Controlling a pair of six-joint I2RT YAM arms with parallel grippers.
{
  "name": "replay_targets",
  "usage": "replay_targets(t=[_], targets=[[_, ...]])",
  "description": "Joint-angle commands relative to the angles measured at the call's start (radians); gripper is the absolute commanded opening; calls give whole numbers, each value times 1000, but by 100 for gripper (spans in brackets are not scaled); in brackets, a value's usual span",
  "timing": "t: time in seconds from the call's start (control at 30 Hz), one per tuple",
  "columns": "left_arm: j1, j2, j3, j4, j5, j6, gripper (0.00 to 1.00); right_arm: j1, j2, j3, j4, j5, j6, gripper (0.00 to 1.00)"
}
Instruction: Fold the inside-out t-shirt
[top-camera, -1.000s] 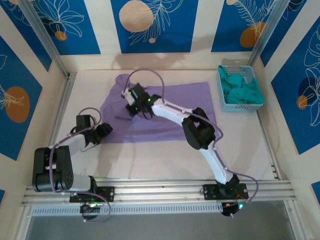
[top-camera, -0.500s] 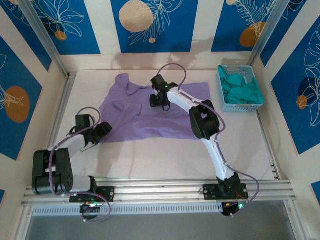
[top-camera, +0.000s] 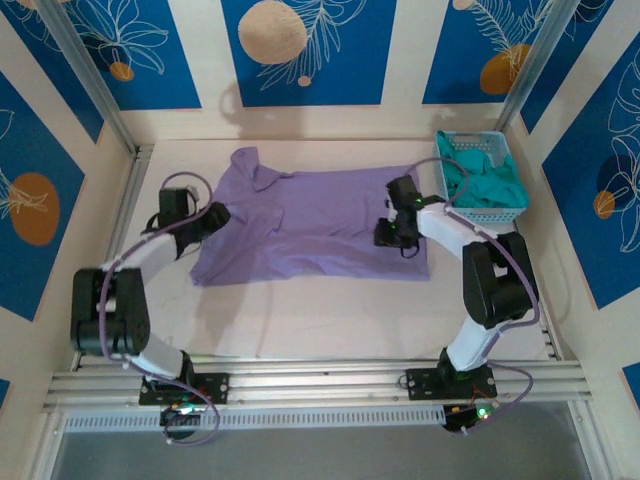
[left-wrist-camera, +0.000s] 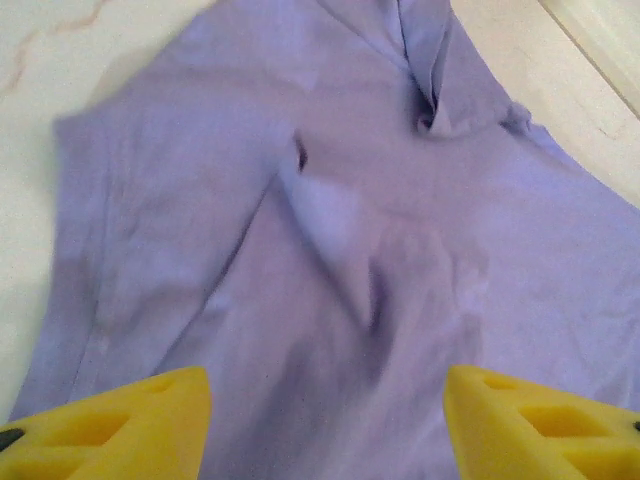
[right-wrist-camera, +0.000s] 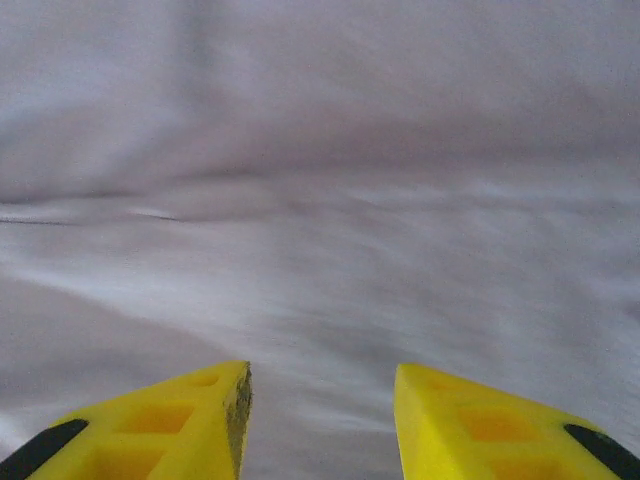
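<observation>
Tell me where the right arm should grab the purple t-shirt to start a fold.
Probably the near right corner of the t-shirt, coming straight down from above. The shirt lies flat on the table, so only an edge or corner offers something to pinch, and the open right gripper is close to it.

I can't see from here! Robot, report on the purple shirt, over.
Left gripper open, right gripper open, both above the t-shirt. It lies spread out, unfolded. Basket alongside, nothing blocking.

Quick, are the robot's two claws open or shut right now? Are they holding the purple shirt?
Left gripper: open, holding nothing, just above the t-shirt.
Right gripper: open, holding nothing, close over the t-shirt.
</observation>
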Motion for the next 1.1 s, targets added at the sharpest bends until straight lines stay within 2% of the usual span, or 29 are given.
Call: replay_targets(t=[0.0,0.1,0.3,0.43,0.67,0.83,0.97,1.07], targets=[[-10,149,142,-36,-6,56,59,-50,33,-32,-53,-34,41,40],[-29,253,233,-50,43,45,55,-71,77,-19,-89,6,42,36],[-71,359,282,-4,103,-2,52,-82,162,43,-188,102,18,29],[-66,414,294,-43,41,-25,49,-82,178,68,-239,194,0,25],[-21,419,281,-69,-76,-54,52,-93,225,106,-320,407,20,24],[-18,334,256,-46,-28,-62,60,-55,129,82,-249,316,-2,31],[-28,190,163,-21,32,-87,66,-30,28,44,-180,192,-13,42],[-49,56,44,-31,46,-90,66,-46,16,31,-165,177,-17,43]])
